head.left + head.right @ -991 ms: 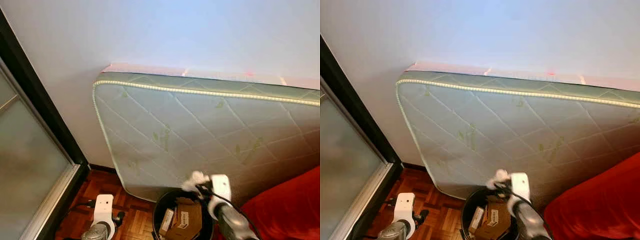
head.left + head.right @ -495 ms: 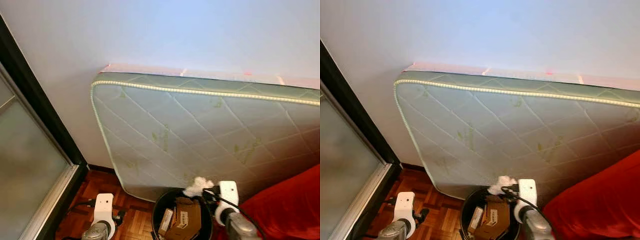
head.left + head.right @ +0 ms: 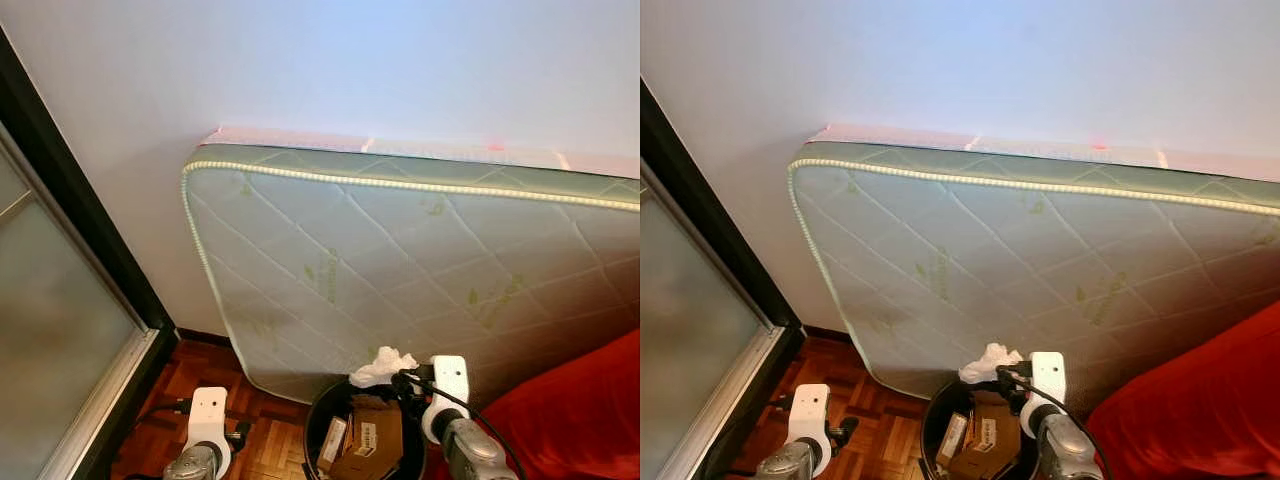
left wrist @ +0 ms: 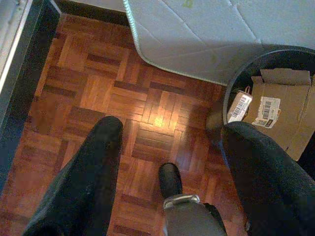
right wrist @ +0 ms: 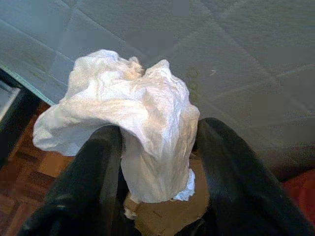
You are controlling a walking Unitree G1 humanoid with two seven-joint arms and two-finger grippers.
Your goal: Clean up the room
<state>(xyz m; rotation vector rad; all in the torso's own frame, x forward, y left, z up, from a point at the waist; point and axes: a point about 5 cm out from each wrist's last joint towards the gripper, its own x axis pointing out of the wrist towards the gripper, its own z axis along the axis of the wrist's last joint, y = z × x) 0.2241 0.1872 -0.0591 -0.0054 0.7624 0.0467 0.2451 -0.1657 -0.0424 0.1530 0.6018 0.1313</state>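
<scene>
A crumpled white tissue is being held between the two black fingers of the right gripper, the jaws being closed only as far as the wad allows. The tissue is being kept at the lower centre of the head views, just above the rim of the black waste bin, in which flattened cardboard boxes are lying. The left gripper is being carried with its jaws wide apart and with nothing between them, low at the lower left over the parquet floor. Behind the bin, a quilted green mattress is leaning against the pale wall; red fabric is occupying the lower right corner.
</scene>
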